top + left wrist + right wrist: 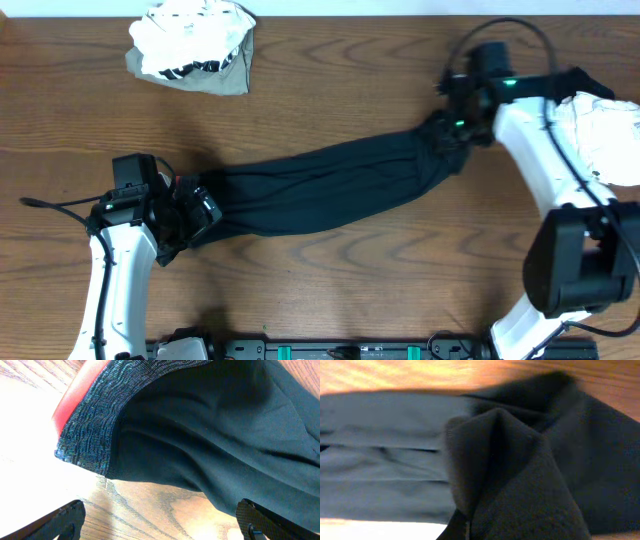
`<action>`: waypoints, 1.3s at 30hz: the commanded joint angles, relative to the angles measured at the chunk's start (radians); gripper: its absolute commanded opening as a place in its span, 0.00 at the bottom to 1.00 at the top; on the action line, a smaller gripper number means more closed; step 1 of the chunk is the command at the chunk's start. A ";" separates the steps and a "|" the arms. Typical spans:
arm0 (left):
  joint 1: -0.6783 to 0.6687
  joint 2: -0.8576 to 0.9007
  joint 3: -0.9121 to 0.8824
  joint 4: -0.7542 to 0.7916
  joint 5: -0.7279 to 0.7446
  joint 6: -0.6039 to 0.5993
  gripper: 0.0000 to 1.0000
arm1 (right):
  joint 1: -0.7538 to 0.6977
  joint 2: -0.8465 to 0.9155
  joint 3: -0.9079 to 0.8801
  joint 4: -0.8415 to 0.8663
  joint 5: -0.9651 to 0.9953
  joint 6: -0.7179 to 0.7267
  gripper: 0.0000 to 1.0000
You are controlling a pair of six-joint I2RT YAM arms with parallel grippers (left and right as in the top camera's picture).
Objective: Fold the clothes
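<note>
A dark garment (320,185) was laid out long across the wooden counter (350,60), running from the lower left up to the upper right between the two arms. Its lower left end was met by the left arm (125,250), and its upper right end was gathered into a narrow bunch at the head of the right arm (530,140).

In the left wrist view, the garment (210,435) was seen filling the upper part of the frame, with a ribbed grey band (95,425) along its edge and a red patch (75,395) beside that band. The fingertips (70,512) of the left jaws were seen at the two bottom corners, spread wide apart with bare wood between them, so the left jaws were released and nothing was held in them.

In the right wrist view, the fabric (520,475) was drawn up into a folded peak close to the camera, and the fingers were buried under it. The right jaws were judged to be clenched on that end of the dark garment.

A crumpled white and grey garment (195,45) was left at the top left of the counter, well apart from the dark one. A white cloth (605,130) was seen at the right edge, just beside the right arm.
</note>
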 commanded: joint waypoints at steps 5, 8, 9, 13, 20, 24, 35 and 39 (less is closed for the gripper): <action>-0.003 0.006 0.009 -0.004 0.009 0.018 0.98 | 0.174 0.054 0.002 0.007 0.003 0.005 0.01; -0.003 0.006 0.009 -0.004 0.009 0.018 0.98 | 0.229 0.079 0.002 0.011 0.003 0.006 0.01; -0.003 0.006 0.009 -0.004 0.009 0.018 0.98 | 0.245 0.084 0.002 0.010 0.002 0.006 0.04; -0.003 0.006 0.009 -0.004 0.009 0.018 0.98 | 0.293 0.112 0.002 0.006 -0.001 0.007 0.18; -0.003 0.006 0.009 -0.004 0.009 0.018 0.98 | 0.320 0.116 0.004 0.007 -0.013 0.007 0.39; -0.003 0.006 0.009 -0.004 0.009 0.018 0.98 | 0.316 0.113 0.010 -0.006 -0.046 0.007 0.74; -0.003 0.006 0.009 -0.004 0.009 0.018 0.98 | 0.198 0.014 0.169 -0.076 -0.013 0.134 0.88; -0.003 0.006 0.009 -0.004 0.009 0.018 0.98 | 0.117 -0.039 0.193 -0.097 -0.039 0.146 0.95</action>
